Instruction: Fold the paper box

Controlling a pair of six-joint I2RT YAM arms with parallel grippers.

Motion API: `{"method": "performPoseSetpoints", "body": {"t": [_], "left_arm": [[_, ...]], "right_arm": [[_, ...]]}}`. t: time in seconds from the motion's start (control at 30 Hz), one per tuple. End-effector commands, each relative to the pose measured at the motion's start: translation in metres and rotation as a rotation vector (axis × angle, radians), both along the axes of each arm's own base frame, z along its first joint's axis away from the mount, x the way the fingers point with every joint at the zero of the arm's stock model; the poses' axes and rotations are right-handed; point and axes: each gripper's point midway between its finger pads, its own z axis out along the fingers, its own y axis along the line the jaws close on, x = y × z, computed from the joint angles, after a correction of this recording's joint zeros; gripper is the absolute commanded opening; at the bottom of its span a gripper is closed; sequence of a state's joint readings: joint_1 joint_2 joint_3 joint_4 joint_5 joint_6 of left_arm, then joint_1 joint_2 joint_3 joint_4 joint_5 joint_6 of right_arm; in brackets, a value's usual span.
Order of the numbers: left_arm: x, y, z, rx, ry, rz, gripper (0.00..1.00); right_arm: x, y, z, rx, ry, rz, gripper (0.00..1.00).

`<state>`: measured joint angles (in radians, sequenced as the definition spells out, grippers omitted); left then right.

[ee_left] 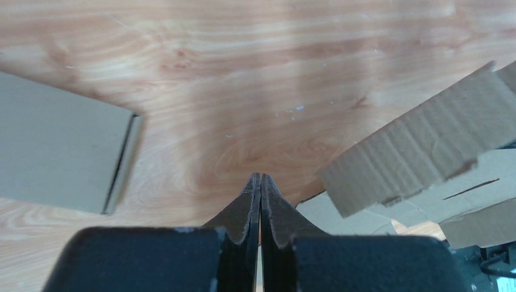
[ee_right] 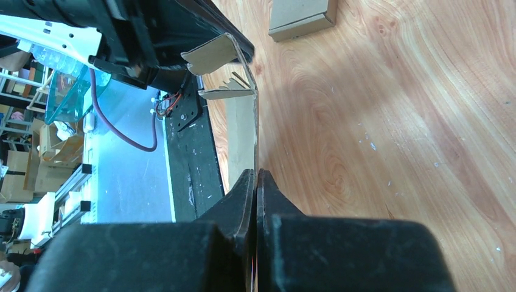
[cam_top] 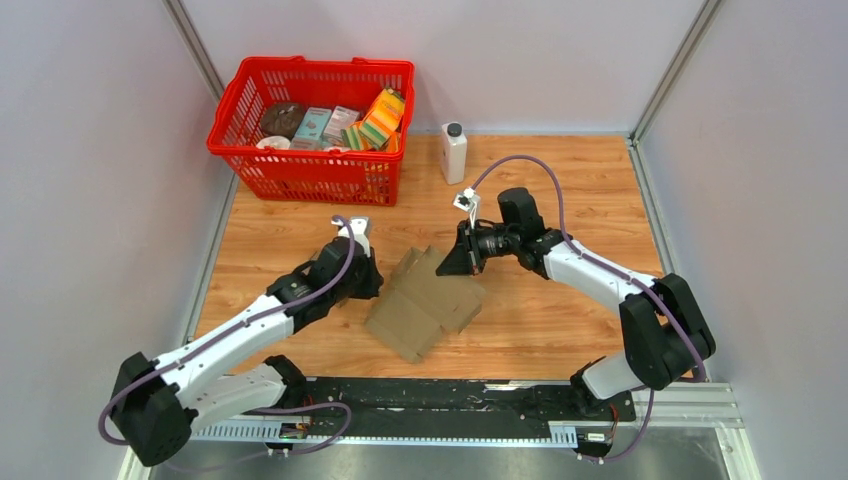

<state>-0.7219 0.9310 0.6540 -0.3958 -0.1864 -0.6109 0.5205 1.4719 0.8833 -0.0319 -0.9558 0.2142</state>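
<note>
Brown corrugated cardboard box (cam_top: 425, 300) is held tilted over the wooden counter (cam_top: 560, 330) between my arms. My right gripper (ee_right: 256, 175) is clamped on one thin flap, holding that edge raised. My left gripper (ee_left: 260, 179) is closed and empty, just beside the sheet. I judge this an early fold; next, the left should pin the base while I swing the flap over.

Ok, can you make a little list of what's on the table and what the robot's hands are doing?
paper box: brown cardboard, held tilted over mid-table
right gripper: shut on an edge of the box
left gripper: shut, holding nothing, beside the box
basket: red, back left, packets inside
bottle: white, upright, right of the basket
</note>
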Motion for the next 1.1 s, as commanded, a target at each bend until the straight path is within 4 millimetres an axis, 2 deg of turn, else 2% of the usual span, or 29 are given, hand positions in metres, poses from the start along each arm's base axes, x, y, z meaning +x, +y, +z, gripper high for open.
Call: {"method": "performPoseSetpoints", "body": {"t": [0.0,0.03,0.13,0.2,0.27,0.37,0.4,0.43,0.47,0.5,0.53,0.57,0.6,0.63,0.67,0.73,0.77,0.8,0.83,0.87,0.97,1.07], "left_arm": [[0.008,-0.045,0.021,-0.163,-0.007,-0.108,0.04],[0.011,-0.055,0.028,-0.211,-0.037,-0.131,0.04],[-0.002,-0.075,0.019,-0.262,0.007,-0.18,0.04],[-0.012,-0.083,0.014,-0.258,0.014,-0.218,0.04],[-0.012,-0.086,0.017,-0.256,-0.024,-0.242,0.04],[-0.015,-0.076,0.015,-0.198,-0.027,-0.246,0.06],[-0.013,-0.07,0.022,-0.188,-0.062,-0.23,0.14],[-0.014,-0.064,0.021,-0.165,-0.066,-0.225,0.2],[-0.011,-0.054,0.02,-0.129,-0.089,-0.194,0.24],[-0.011,-0.046,0.031,-0.128,-0.125,-0.177,0.32],[-0.012,-0.037,0.029,-0.096,-0.124,-0.161,0.37],[-0.008,-0.029,0.035,-0.069,-0.16,-0.141,0.41],[-0.009,-0.025,0.045,-0.075,-0.193,-0.134,0.47],[-0.008,-0.022,0.05,-0.07,-0.209,-0.131,0.49],[-0.005,-0.023,0.063,-0.068,-0.248,-0.144,0.51],[0.0,-0.034,0.075,-0.072,-0.279,-0.19,0.52],[0.0,-0.047,0.09,-0.084,-0.305,-0.261,0.52],[0.006,-0.058,0.081,-0.052,-0.271,-0.293,0.42],[0.008,-0.065,0.081,-0.039,-0.261,-0.32,0.38],[0.018,-0.084,0.08,-0.043,-0.258,-0.358,0.36],[0.025,-0.101,0.076,-0.057,-0.25,-0.392,0.37],[0.03,-0.103,0.067,-0.046,-0.24,-0.379,0.38]], "right_arm": [[-0.001,0.004,0.019,0.054,-0.062,0.023,0.0],[-0.001,0.004,0.017,0.052,-0.057,0.023,0.0],[0.0,0.005,0.016,0.051,-0.054,0.024,0.0],[0.001,0.005,0.015,0.045,-0.052,0.019,0.0],[0.001,0.006,0.012,0.032,-0.047,0.017,0.0],[0.004,0.004,0.004,-0.017,-0.059,-0.001,0.0],[0.005,0.008,0.003,-0.043,-0.079,-0.001,0.0],[0.002,0.005,-0.007,-0.099,-0.057,-0.007,0.0],[0.009,0.003,-0.015,-0.156,-0.095,-0.037,0.0],[0.006,0.006,-0.018,-0.185,-0.104,-0.027,0.0],[0.007,0.005,-0.021,-0.22,-0.104,-0.034,0.0],[0.013,0.003,-0.024,-0.259,-0.128,-0.068,0.0],[0.011,0.003,-0.027,-0.281,-0.149,-0.062,0.0],[0.011,0.001,-0.03,-0.305,-0.155,-0.069,0.0],[0.014,-0.002,-0.034,-0.335,-0.166,-0.091,0.0],[0.01,0.0,-0.037,-0.363,-0.213,-0.059,0.0],[0.011,0.001,-0.037,-0.372,-0.229,-0.06,0.0],[0.008,0.005,-0.039,-0.381,-0.246,-0.041,0.0],[0.007,0.005,-0.04,-0.389,-0.253,-0.033,0.0],[0.007,0.006,-0.04,-0.395,-0.26,-0.019,0.0],[0.006,0.007,-0.039,-0.386,-0.263,-0.012,0.0],[0.002,0.01,-0.038,-0.357,-0.256,0.001,0.0]]}}
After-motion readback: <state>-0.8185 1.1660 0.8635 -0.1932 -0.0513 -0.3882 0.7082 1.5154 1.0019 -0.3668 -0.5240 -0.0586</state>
